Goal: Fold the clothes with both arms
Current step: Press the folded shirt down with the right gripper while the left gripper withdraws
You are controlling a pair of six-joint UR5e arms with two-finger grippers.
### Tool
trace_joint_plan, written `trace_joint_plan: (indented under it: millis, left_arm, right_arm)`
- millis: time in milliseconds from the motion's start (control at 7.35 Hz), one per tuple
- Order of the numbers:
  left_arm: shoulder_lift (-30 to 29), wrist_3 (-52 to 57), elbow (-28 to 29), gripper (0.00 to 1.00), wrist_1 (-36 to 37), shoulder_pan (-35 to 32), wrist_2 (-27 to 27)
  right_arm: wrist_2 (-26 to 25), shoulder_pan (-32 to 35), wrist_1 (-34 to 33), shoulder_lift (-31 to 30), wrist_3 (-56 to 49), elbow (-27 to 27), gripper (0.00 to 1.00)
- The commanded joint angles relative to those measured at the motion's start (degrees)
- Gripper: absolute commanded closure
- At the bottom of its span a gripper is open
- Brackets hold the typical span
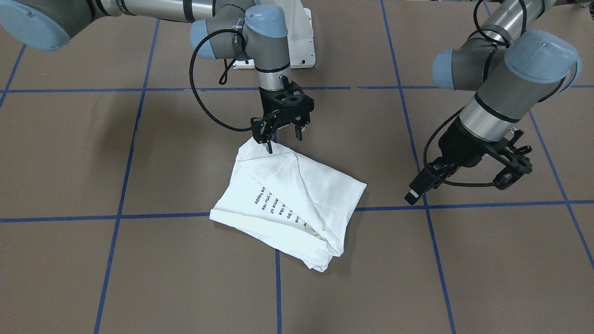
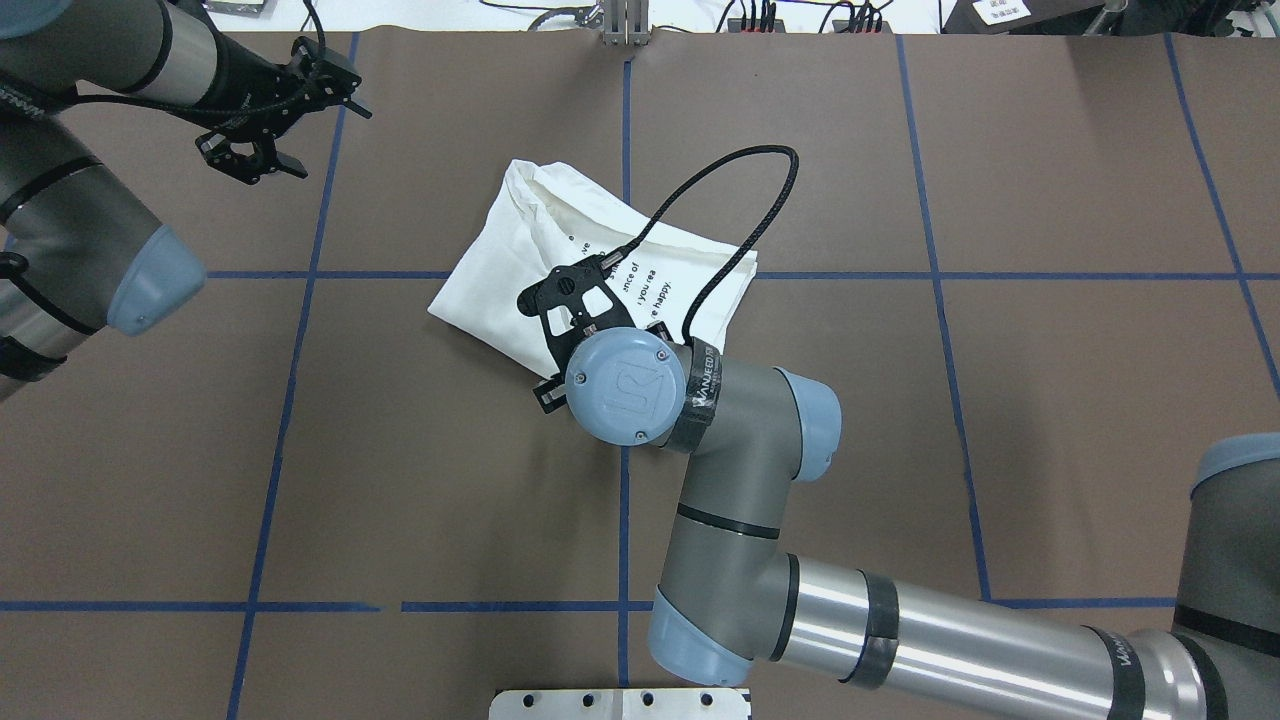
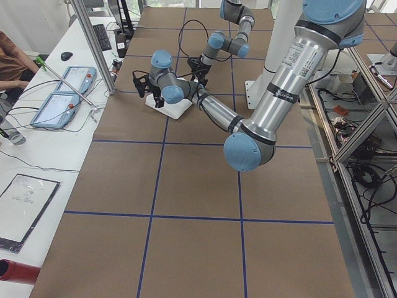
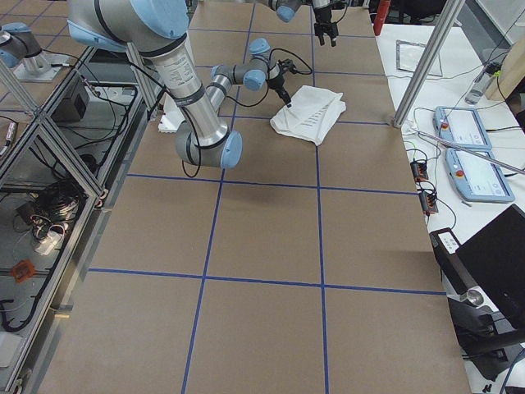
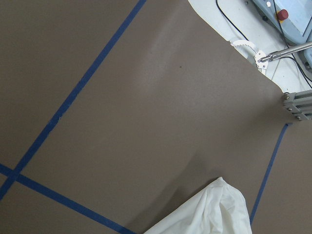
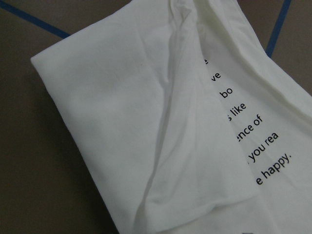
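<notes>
The white T-shirt [image 1: 297, 195] lies folded into a rough bundle at the table's middle, with lines of black text showing on its top side [image 2: 560, 240]. It fills the right wrist view [image 6: 146, 122], and one corner shows in the left wrist view [image 5: 204, 214]. My right gripper [image 1: 284, 143] is open and empty just over the shirt's corner nearest the robot, its fingertips still a little above the cloth. My left gripper [image 1: 457, 192] is open and empty, held above bare table well off to the shirt's side.
The brown table cover has a grid of blue tape lines [image 1: 278, 287]. The white metal pedestal base [image 1: 301, 37] stands at the robot's side of the table. Operator tablets [image 4: 476, 152] and cables lie on a white bench beyond the far edge.
</notes>
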Motion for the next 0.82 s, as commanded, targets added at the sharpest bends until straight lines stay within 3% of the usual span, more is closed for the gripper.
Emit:
trace_joint_plan:
  millis: [0, 272, 408, 681]
  left_arm:
    - [0.37, 0.00, 0.00, 0.00, -0.03, 0.02, 0.03]
    - [0.37, 0.00, 0.08, 0.00, -0.03, 0.02, 0.03]
    - [0.37, 0.00, 0.17, 0.00, -0.03, 0.02, -0.06]
    - [0.37, 0.00, 0.26, 0.00, -0.03, 0.11, -0.06]
  right_arm:
    - [-0.51, -0.33, 4.53, 0.57, -2.89, -3.00, 0.28]
    - [-0.51, -0.33, 4.45, 0.39, -2.98, -3.00, 0.78]
    - [-0.60, -0.33, 4.36, 0.22, -2.98, -3.00, 0.86]
    - [-0.77, -0.24, 4.36, -0.05, -3.07, -3.00, 0.86]
